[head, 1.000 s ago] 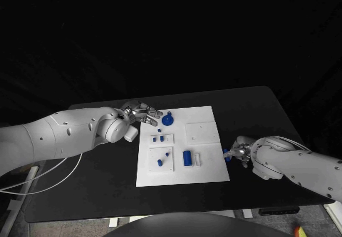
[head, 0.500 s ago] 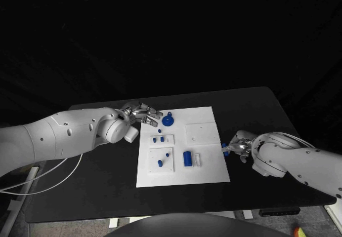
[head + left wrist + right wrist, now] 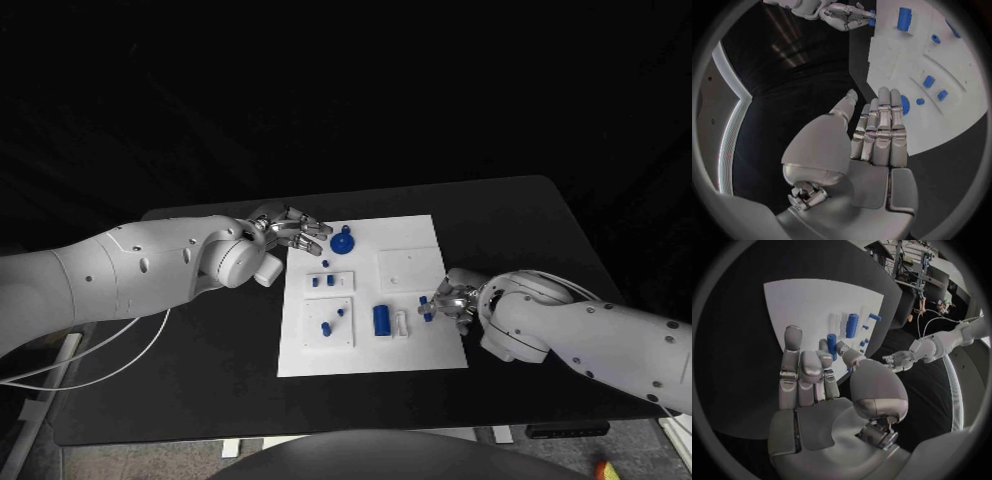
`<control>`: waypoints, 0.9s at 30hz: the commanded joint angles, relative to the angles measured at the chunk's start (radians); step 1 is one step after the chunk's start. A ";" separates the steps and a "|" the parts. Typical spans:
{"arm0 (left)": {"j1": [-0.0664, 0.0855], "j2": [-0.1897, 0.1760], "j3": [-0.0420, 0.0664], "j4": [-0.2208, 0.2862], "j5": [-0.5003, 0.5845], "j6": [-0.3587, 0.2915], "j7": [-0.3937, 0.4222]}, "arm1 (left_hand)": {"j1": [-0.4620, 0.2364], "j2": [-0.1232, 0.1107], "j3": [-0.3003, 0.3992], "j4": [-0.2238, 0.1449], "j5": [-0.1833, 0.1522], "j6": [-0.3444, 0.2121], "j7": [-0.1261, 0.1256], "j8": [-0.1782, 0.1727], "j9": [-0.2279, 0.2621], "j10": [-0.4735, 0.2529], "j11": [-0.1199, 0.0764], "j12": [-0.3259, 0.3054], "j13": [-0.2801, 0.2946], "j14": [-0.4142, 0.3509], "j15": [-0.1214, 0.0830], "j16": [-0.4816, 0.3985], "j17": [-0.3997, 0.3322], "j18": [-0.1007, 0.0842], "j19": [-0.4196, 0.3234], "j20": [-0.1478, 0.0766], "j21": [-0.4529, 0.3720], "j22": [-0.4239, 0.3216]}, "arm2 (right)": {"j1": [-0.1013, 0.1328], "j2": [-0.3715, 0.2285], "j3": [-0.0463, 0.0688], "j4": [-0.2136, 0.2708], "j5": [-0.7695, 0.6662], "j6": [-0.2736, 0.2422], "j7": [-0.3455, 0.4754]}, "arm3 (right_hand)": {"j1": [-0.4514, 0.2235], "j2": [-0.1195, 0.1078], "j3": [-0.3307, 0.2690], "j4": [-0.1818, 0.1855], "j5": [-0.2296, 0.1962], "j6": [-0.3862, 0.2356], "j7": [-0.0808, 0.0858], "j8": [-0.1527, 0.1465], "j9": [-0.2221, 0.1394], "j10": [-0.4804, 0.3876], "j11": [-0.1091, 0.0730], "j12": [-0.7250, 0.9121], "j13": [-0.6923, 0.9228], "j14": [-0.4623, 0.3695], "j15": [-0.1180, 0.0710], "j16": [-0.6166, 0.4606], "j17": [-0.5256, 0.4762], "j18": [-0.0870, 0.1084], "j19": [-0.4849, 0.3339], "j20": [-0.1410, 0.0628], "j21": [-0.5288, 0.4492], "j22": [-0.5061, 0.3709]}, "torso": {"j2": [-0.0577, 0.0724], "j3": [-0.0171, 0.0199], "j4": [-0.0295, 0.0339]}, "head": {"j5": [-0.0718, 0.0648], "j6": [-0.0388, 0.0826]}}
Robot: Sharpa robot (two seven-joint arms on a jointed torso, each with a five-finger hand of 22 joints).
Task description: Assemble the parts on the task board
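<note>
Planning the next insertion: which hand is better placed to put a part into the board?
Right. The right hand already pinches a small blue part over the task board; the left hand holds nothing.

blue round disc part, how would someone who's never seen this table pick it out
Start at the white rectangular task board in the middle of the black table. Go to its far corner on the robot's left, just beyond the fingertips of the silver left hand. The blue round disc part lies there, flat and wide, unlike the small pegs and the blue cylinder nearer the robot.
</note>
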 commanded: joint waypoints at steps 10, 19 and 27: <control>0.000 0.004 0.001 0.003 0.002 0.012 0.009 | -0.010 0.002 0.000 0.004 0.002 -0.008 -0.001 0.000 0.000 -0.008 -0.001 -0.002 0.000 -0.007 -0.002 -0.004 0.002 -0.019 -0.006 0.003 0.010 -0.011 | -0.016 0.065 -0.005 -0.043 -0.008 0.020 -0.038 | -0.004 0.012 -0.014 -0.002 0.006 0.011 -0.001 -0.009 -0.006 0.001 -0.003 -0.002 -0.002 0.000 -0.009 -0.004 -0.002 -0.016 0.006 -0.006 -0.003 0.003 | 0.000 0.0016 -0.0013 | 0.006 -0.003; 0.001 0.008 0.001 0.003 0.002 0.016 0.009 | -0.010 0.002 0.000 0.004 0.002 -0.008 -0.001 0.000 0.000 -0.008 -0.001 -0.002 0.000 -0.007 -0.002 -0.004 0.002 -0.019 -0.006 0.003 0.010 -0.011 | -0.029 0.105 -0.008 -0.081 -0.009 0.042 -0.046 | -0.010 0.015 -0.018 -0.001 0.006 0.012 0.000 -0.011 -0.009 -0.002 -0.002 -0.004 -0.004 -0.001 -0.008 -0.007 -0.005 -0.016 0.006 -0.005 -0.004 0.002 | 0.000 0.0023 0.0005 | 0.008 -0.007; 0.001 0.008 0.001 0.003 0.002 0.018 0.009 | -0.011 0.002 0.000 0.004 0.002 -0.008 -0.001 0.000 0.000 -0.008 -0.001 -0.002 0.000 -0.007 -0.002 -0.004 0.002 -0.020 -0.006 0.003 0.011 -0.013 | -0.031 0.118 -0.008 -0.105 -0.010 0.059 -0.049 | -0.015 0.015 -0.021 -0.001 0.006 0.012 0.000 -0.012 -0.010 -0.003 -0.002 -0.005 -0.005 -0.001 -0.008 -0.009 -0.008 -0.017 0.005 -0.005 -0.004 0.001 | 0.001 0.0009 0.0001 | 0.013 -0.014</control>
